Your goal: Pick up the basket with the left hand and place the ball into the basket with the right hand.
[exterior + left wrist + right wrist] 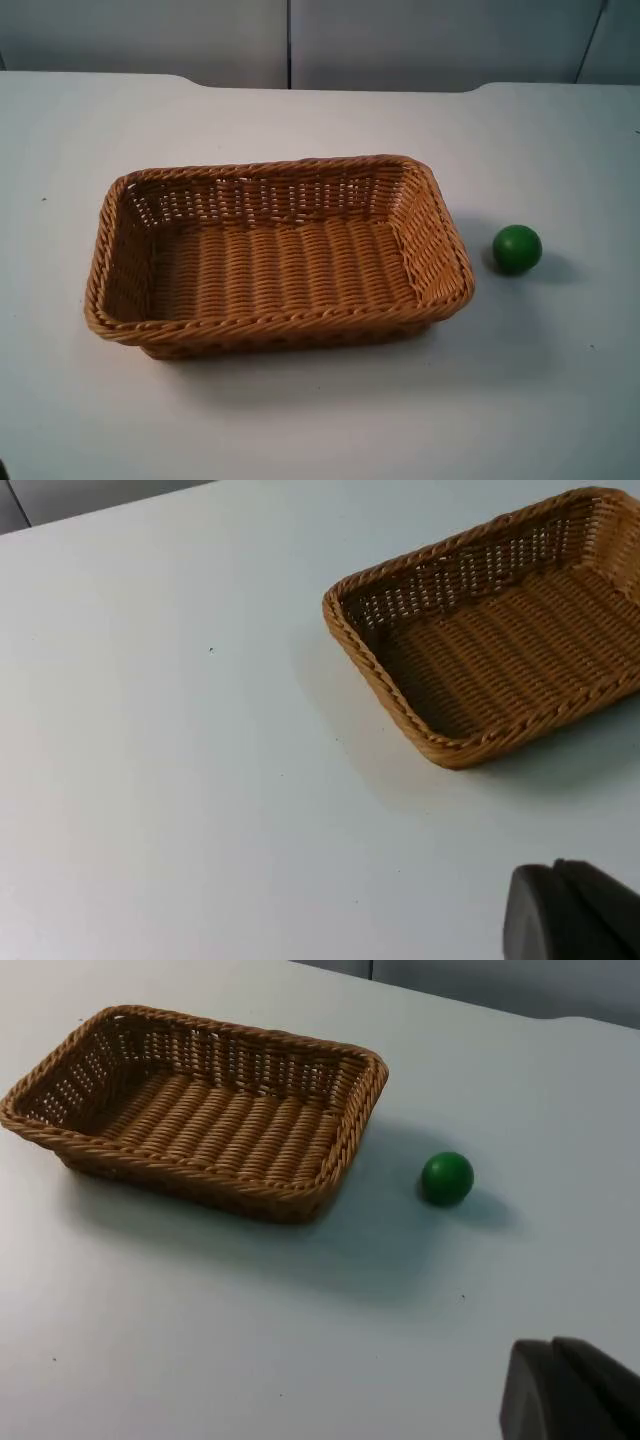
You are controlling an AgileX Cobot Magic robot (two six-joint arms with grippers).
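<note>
White table (300, 420): basket (270, 330) ahead of left gripper (575, 910), finger spread unclear; approach near rim squarely.

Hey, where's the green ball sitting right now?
In the top view the green ball sits on the white table, just off the right end of the wicker basket and not touching it; nothing is in the basket.

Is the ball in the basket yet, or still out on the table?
Out. The ball sits on the table beside the basket, apart from it; the basket is empty.
</note>
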